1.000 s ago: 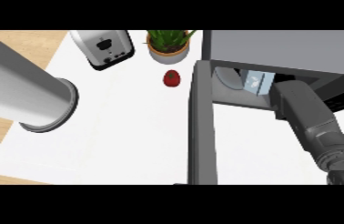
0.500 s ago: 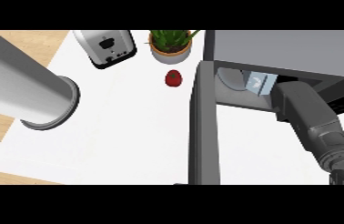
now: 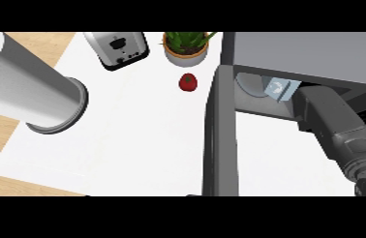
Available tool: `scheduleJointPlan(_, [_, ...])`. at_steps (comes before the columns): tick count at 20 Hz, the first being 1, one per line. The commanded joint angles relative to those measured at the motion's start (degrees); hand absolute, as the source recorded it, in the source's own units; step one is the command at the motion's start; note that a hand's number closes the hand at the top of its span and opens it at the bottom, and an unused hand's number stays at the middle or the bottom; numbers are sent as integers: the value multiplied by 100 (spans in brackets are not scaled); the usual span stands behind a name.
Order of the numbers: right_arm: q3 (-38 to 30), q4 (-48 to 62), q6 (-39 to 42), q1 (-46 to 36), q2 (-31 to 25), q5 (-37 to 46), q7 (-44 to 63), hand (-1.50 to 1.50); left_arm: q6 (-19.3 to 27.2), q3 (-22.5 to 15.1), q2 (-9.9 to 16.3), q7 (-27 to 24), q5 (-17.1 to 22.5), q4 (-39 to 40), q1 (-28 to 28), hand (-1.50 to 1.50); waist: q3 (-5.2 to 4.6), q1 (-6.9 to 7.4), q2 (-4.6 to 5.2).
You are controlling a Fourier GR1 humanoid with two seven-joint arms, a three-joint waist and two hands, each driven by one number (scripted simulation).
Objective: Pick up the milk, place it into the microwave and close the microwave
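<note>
Counter (image 3: 143, 135) at the left carries only a big grey cylinder (image 3: 36, 94), a toaster (image 3: 118, 49), a plant (image 3: 187, 47) and a red fruit (image 3: 188, 82); the left hand is out of view. Further right, past the open door (image 3: 218, 135), the milk (image 3: 281, 89) sits inside the microwave (image 3: 300, 53), with the right arm (image 3: 336, 130) reaching to it. I cannot tell what the right fingers do, so I think the hand should free the carton fully and leave straight back before the door is pushed.

— What colours do you see on the counter (image 3: 143, 135)?

— The counter itself is white, with pale wood showing past its left edge. Near the far edge stands a silver toaster (image 3: 118, 49) with a black base, and a green plant (image 3: 187, 47) in a white pot.

— And the small thing?

— A red strawberry (image 3: 188, 82).

— The right side?

— A dark grey microwave (image 3: 300, 53), its door (image 3: 218, 135) grey too. Inside is a pale blue milk carton (image 3: 280, 88). The forearm (image 3: 340, 128) there is dark grey.
</note>
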Motion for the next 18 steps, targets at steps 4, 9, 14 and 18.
scheduleJointPlan(4, [134, -4, -1, -261, -327, 133, 163, 150, -30, -51, 130, 78, -229, 83, -135, -150, 82, 94, 239])
scheduleJointPlan(9, [141, 23, 19, -309, -461, 139, 217, 150, -56, -8, 145, 28, -281, 129, -205, -150, 83, 185, 268])
scheduleJointPlan(14, [28, -106, 583, -693, -174, -12, 185, -150, -96, -85, 172, 44, -332, 156, -282, -150, 93, 275, 197])
scheduleJointPlan(18, [459, 156, 568, -763, -40, 417, 610, -150, -129, -171, 189, 68, -434, 246, -364, -150, 52, 335, 199])
